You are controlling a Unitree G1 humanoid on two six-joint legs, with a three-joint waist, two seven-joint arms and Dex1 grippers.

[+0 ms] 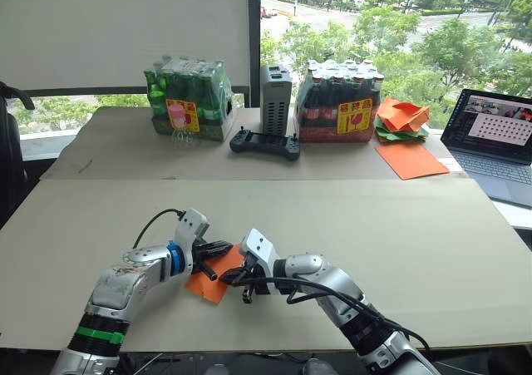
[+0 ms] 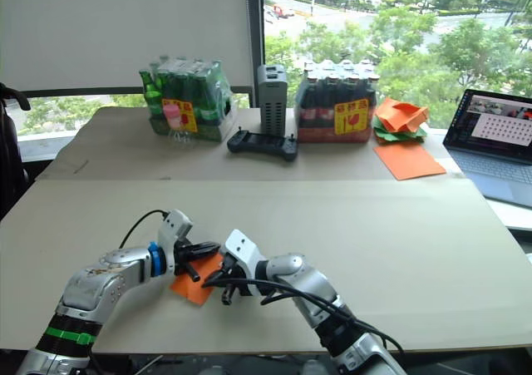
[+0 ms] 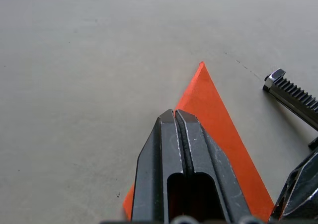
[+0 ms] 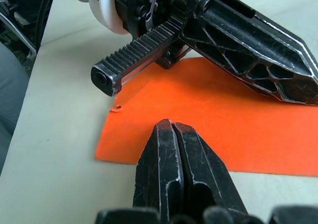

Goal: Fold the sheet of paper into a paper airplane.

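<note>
Head views: the sheet of paper (image 1: 209, 284), already narrowed to a pointed wedge, lies flat on the table (image 1: 349, 225) at its near edge. My left gripper (image 1: 218, 248) and right gripper (image 1: 235, 275) meet over the paper, the left on its far part, the right at its edge nearer my right arm. Far beyond the paper stand two bottle packs (image 1: 187, 99), a black controller (image 1: 265, 145), a heap of paper shapes (image 1: 401, 117) and a laptop (image 1: 495, 142).

Left wrist view: my left fingers (image 3: 160, 174) are pressed together with no gap, tips resting on the paper short of its point.

Right wrist view: my right fingers (image 4: 159, 169) are likewise closed together, tips down on the paper near its square end, with the left gripper just across the paper.

Risk assessment: neither gripper appears to clamp the paper; both only press on it. Uneven pressure or a sideways drag could skew the crease. Because the grippers work so close together, they could also collide, or tear the thin paper.
</note>
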